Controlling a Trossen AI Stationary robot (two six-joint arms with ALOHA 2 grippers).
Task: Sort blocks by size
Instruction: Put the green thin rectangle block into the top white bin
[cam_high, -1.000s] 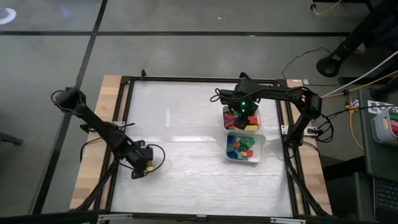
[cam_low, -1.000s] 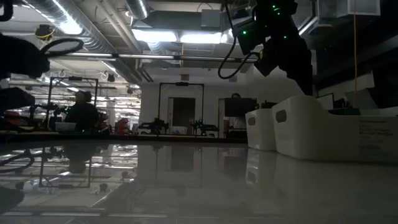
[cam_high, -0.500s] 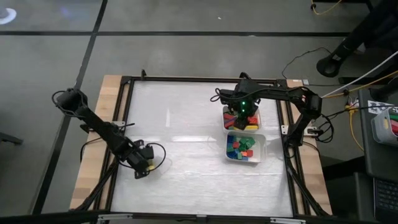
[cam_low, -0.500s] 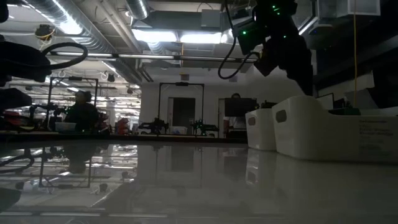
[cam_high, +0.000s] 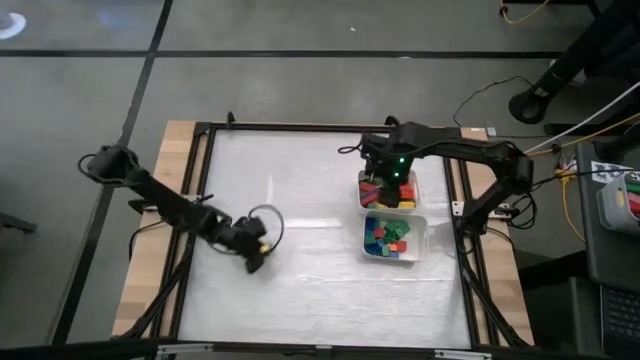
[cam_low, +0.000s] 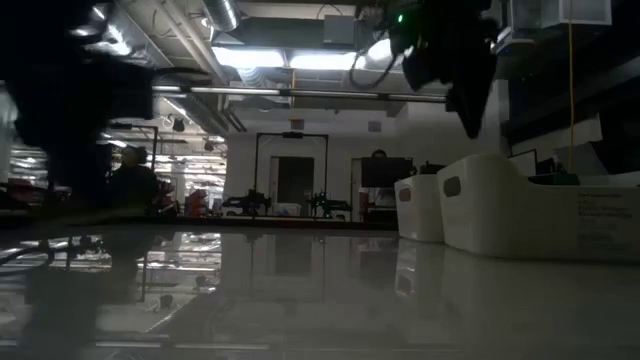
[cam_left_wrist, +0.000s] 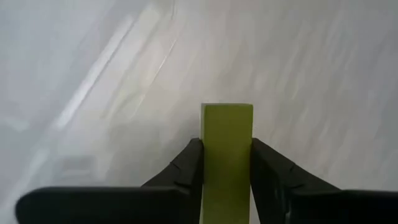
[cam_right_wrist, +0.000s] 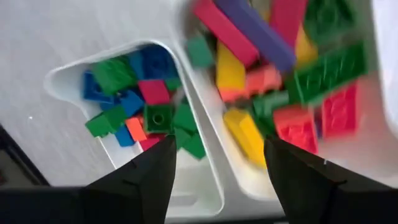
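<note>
We saw the left claw (cam_left_wrist: 226, 163) clamped on a yellow block (cam_left_wrist: 227, 155), its fingers (cam_left_wrist: 186, 168) pressing both long sides, over the bare worktop (cam_high: 300, 200) left of the middle (in the high view the block showed as a yellow speck at the claw (cam_high: 256, 246)). The right claw (cam_right_wrist: 214, 165) hung with fingers spread and nothing between them, above the far tray (cam_high: 412, 186), which held the longer blocks (cam_right_wrist: 249, 31). The near tray (cam_high: 423, 235), touching it, held the short blocks (cam_right_wrist: 140, 93). In the low view, both trays (cam_low: 500, 205) stood at the right.
</note>
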